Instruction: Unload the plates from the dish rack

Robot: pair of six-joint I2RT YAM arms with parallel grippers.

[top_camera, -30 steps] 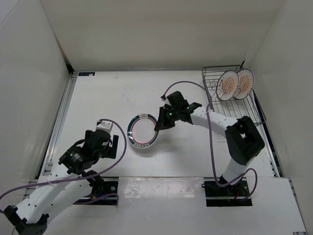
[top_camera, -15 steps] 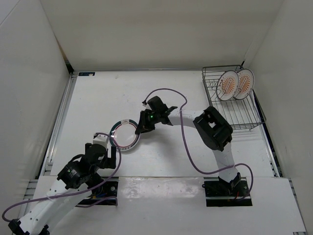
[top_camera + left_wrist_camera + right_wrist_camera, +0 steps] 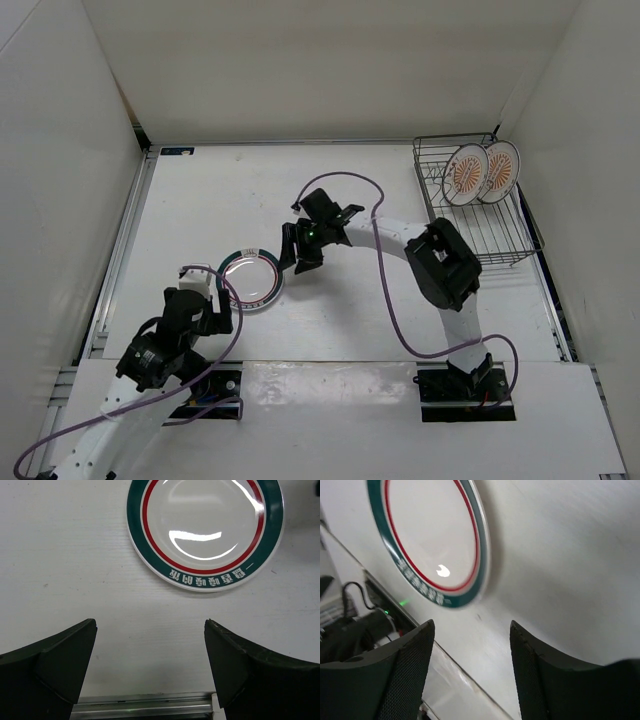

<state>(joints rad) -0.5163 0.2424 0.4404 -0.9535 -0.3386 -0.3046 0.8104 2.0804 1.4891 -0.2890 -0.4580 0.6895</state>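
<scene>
A white plate with a dark green rim band [image 3: 249,278] [image 3: 205,530] [image 3: 431,540] lies flat on the table, left of centre. My right gripper [image 3: 293,256] [image 3: 471,630] hovers just right of it, open, with nothing between its fingers. My left gripper [image 3: 205,300] [image 3: 150,630] stands open just short of the plate's near left edge, apart from it. Two plates with orange sunburst centres [image 3: 466,175] [image 3: 499,169] stand upright in the dark wire dish rack [image 3: 478,235] at the far right.
White walls enclose the table at the back, left and right. A metal rail [image 3: 122,250] runs along the table's front edge and shows under my left gripper [image 3: 145,705]. A purple cable [image 3: 385,290] loops over the right arm.
My right gripper carried the green-rimmed plate leftwards, set it down flat, opened and drew back a little to the right. My left arm moved only a little.
</scene>
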